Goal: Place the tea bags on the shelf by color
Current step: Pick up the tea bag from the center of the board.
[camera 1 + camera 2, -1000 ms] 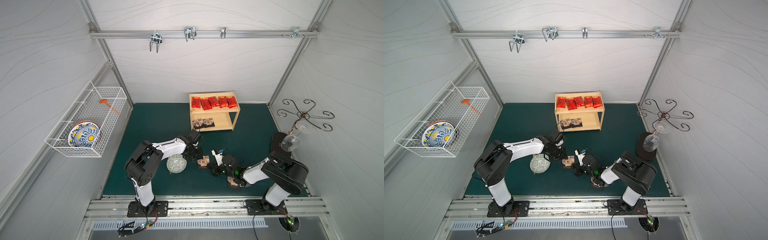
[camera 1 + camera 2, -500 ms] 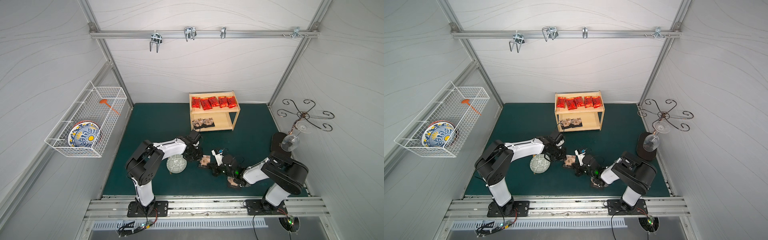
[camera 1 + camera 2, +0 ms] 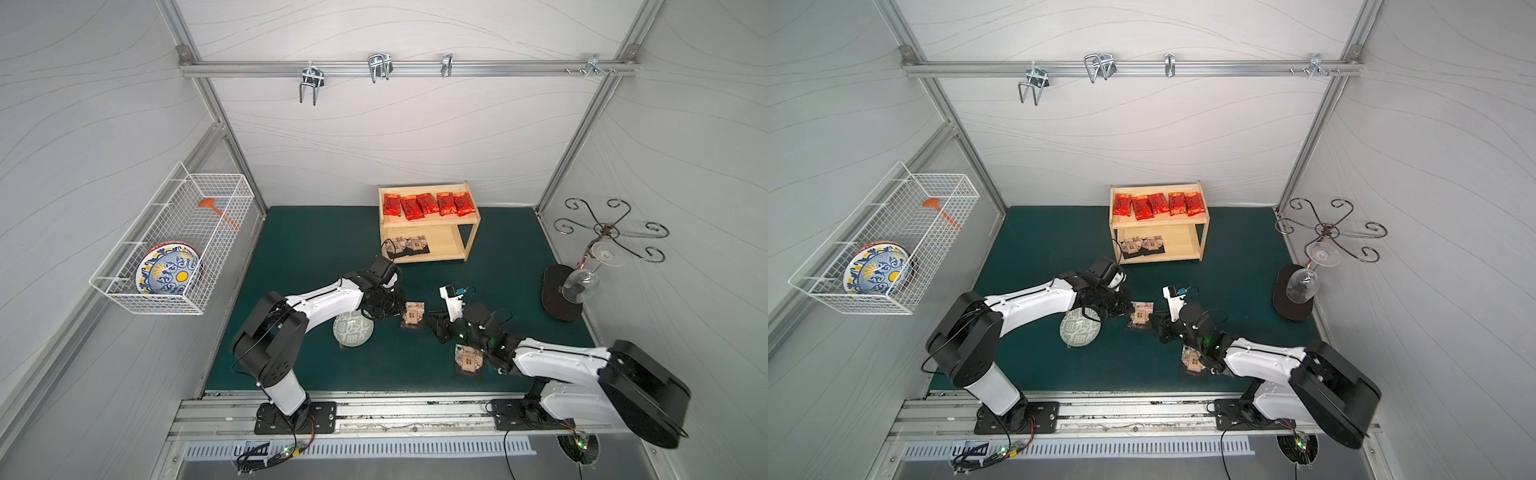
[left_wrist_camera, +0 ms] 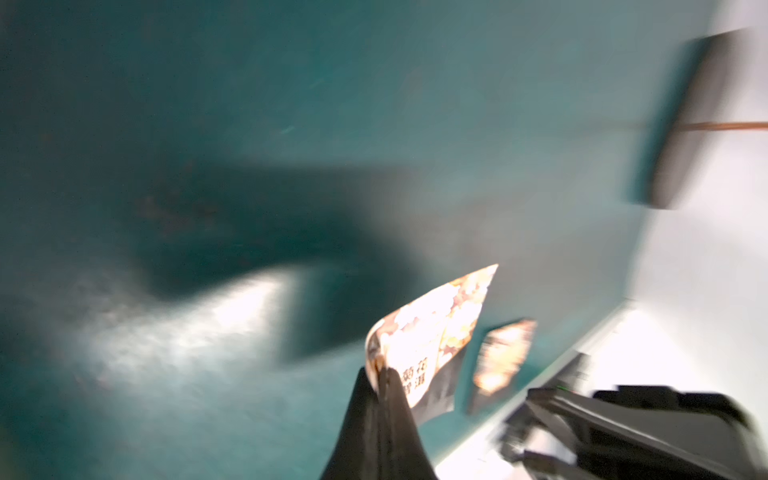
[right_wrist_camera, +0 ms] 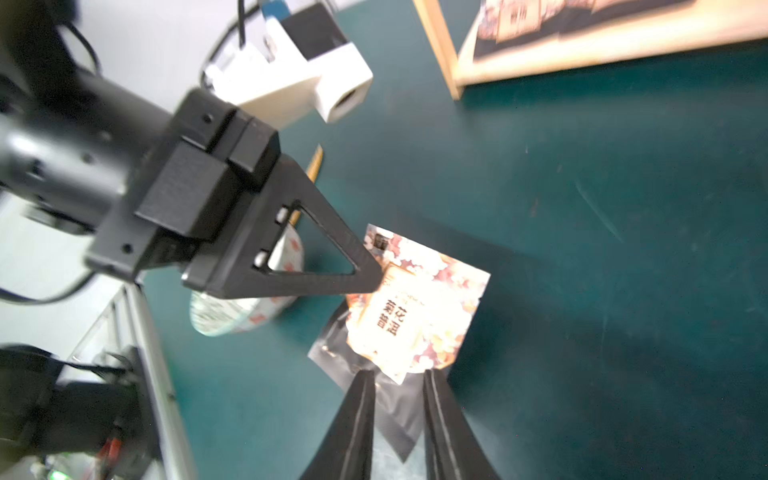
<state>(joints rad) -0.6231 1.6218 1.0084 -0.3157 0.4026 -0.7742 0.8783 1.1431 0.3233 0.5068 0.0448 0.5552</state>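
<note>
Left gripper point(image 5: 374, 274) is clamped on one corner of a tan-and-black tea bag point(image 3: 413, 314); the bag sits in front of the shelf point(image 3: 446, 245), well apart from it; it looks lifted off the green mat point(image 3: 316, 249), though the left wrist view is blurred; right gripper point(image 5: 397, 376) has its fingers spread, the bag's black edge lying between them unpinched

Likely risks:
- the grip is on a corner only, so the bag may swing or slip out on the way to the shelf
- the right fingers straddle the far edge; if the left arm pulls away at an angle, the foil may snag on them
- the lower tier has the top board close above it, so a drooping bag could catch the front rim
- the shelved tan-and-black bags point(image 3: 405, 244) lie just behind the front edge of the lower tier, so a careless insert may push them off
- the green-patterned bowl point(image 3: 353, 331) lies under the left arm, farther from the shelf than the held bag, so a low swing could knock it
- the loose tan-and-black bag point(image 3: 468, 360) lies under the right arm, farthest from the shelf, and could get dragged

Counts:
- red foil tea bags point(image 3: 428, 204): five, all on the top tier
- tan-and-black: four; two on the lower tier, one held, one on the mat
- bowl: one; shelf: one
</note>
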